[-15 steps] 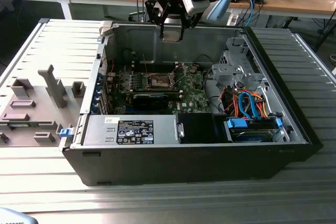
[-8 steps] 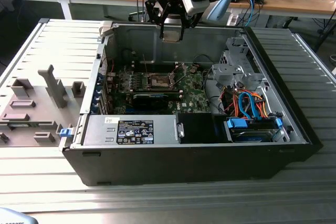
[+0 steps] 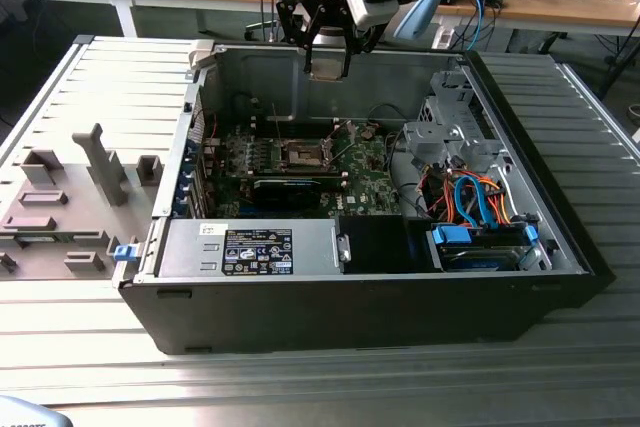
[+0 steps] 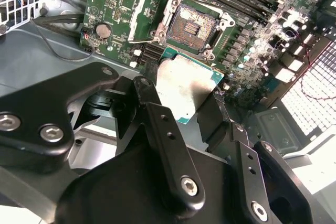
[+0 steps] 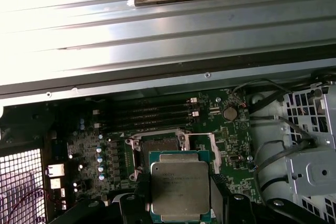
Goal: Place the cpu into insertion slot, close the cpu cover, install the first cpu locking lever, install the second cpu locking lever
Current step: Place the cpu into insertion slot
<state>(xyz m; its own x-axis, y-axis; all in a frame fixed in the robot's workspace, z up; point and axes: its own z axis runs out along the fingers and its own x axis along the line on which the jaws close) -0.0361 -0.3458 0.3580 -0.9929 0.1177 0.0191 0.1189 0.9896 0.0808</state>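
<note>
Right, your fingers (image 4: 158, 124) are clamped on the cpu (image 4: 189, 85), carried clear of the board; the insertion slot (image 4: 197, 24) sits bare just beyond their tips; you're on placing; seating calls for squared edges, I'd judge.
</note>
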